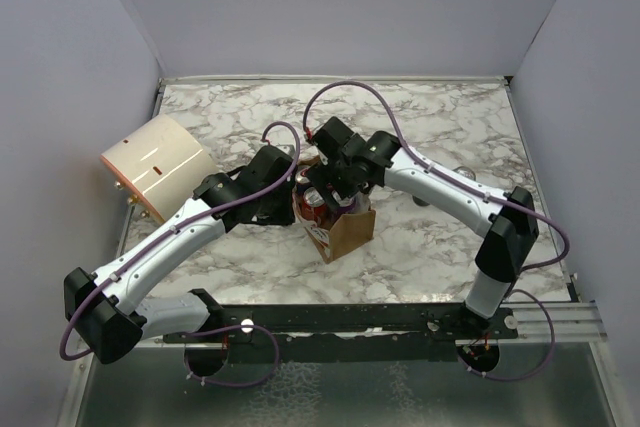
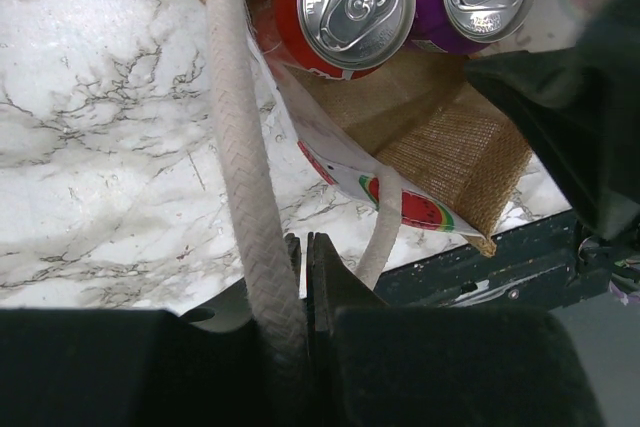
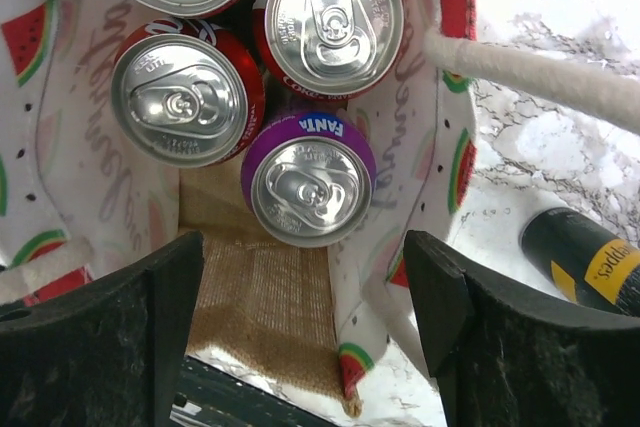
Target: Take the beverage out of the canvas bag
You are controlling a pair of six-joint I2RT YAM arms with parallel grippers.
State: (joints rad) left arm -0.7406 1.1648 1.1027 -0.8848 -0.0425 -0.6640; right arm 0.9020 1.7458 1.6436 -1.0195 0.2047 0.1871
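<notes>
We see a small brown canvas bag (image 1: 347,230) standing at the middle of the marble table (image 1: 440,127), between the two arms. Our left gripper (image 2: 303,252) is clamped on one white rope handle (image 2: 240,147) beside the bag. Our right gripper (image 3: 302,267) hangs over the bag's mouth, jaws apart, holding nothing. Inside, a purple Fanta can (image 3: 308,179) stands upright beside red cola cans (image 3: 180,97).

Mouth of canvas bag (image 3: 70,177) crowded: red cans (image 3: 180,97) fill upper frame, purple can (image 3: 308,179) centre. Only gap: bare burlap floor (image 3: 250,247) lower centre, between right claw (image 3: 300,287) fingers. Taut rope handle (image 3: 540,75) crosses upper right. Overhead view: desk (image 1: 440,122) open along top.
</notes>
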